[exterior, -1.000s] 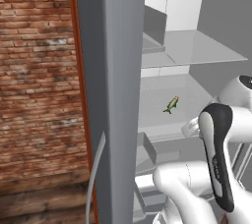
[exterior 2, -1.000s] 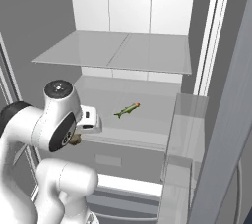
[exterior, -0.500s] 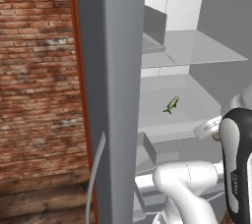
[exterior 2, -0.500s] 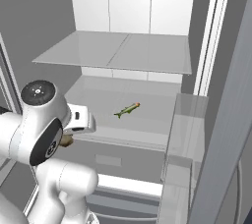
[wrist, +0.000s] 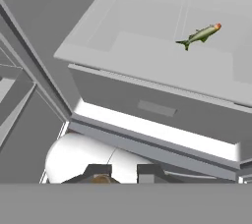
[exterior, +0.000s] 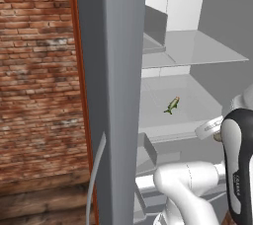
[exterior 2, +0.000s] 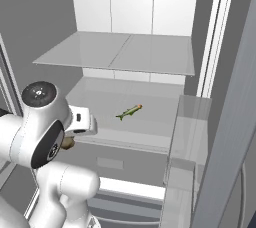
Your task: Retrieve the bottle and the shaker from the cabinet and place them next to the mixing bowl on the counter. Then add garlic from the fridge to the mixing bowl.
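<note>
The grey fridge [exterior: 111, 71] stands open, with pale shelves [exterior 2: 125, 52] inside. My gripper [wrist: 123, 173] hangs low in front of the lower shelf's front edge, over a drawer front [wrist: 157, 107]. Its finger tips stand close together, shut on a small tan lump, the garlic [wrist: 102, 180]. That garlic [exterior 2: 67, 143] also peeks out under the white hand in the right base view, and the same garlic [exterior: 217, 137] appears beside the gripper [exterior: 213, 129] in the left base view.
A small green fish [exterior 2: 129, 112] lies on the lower shelf, also seen as the fish [wrist: 199, 35] beyond the hand. The open fridge door [exterior 2: 225, 137] stands at the right with its bins. A brick wall [exterior: 34, 71] is at the left.
The arm has drawn back a little from the fridge shelf, its elbow swinging outward and lower. The grip on the tan lump stays the same. The fish has not moved.
</note>
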Controlling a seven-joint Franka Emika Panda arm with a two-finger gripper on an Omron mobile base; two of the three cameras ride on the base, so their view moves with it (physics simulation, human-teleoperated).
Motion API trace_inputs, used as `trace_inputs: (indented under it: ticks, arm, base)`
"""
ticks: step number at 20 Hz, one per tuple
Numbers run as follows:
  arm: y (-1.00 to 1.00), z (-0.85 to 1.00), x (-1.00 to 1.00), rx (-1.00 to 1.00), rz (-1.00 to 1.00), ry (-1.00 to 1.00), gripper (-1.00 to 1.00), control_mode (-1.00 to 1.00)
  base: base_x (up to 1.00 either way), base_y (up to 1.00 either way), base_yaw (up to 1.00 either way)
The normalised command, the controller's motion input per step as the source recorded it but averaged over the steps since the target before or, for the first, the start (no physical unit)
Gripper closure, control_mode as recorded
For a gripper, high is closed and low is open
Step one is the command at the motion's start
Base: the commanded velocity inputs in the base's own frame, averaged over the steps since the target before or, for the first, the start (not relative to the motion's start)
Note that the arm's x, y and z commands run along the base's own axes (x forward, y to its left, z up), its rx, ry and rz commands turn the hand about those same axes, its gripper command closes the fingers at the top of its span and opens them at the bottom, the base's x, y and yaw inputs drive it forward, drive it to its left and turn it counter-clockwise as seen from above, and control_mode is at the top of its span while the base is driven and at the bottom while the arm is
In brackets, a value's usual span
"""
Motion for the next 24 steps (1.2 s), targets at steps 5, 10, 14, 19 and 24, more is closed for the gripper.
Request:
trace_inputs:
  ticks: [5, 10, 14, 19, 24]
  arm:
    - [0.00, 0.00, 0.00, 0.00, 0.00, 0.00, 1.00, 1.00]
    - [0.00, 0.00, 0.00, 0.00, 0.00, 0.00, 1.00, 1.00]
    - [0.00, 0.00, 0.00, 0.00, 0.00, 0.00, 1.00, 1.00]
    - [0.00, 0.00, 0.00, 0.00, 0.00, 0.00, 1.00, 1.00]
    - [0.00, 0.00, 0.00, 0.00, 0.00, 0.00, 1.00, 1.00]
  base:
    - [-0.34, 0.00, 0.00]
    - [-0.91, -0.01, 0.00]
    - [-1.00, -0.07, 0.00]
    - [-1.00, -0.09, 0.00]
    - [-1.00, -0.04, 0.00]
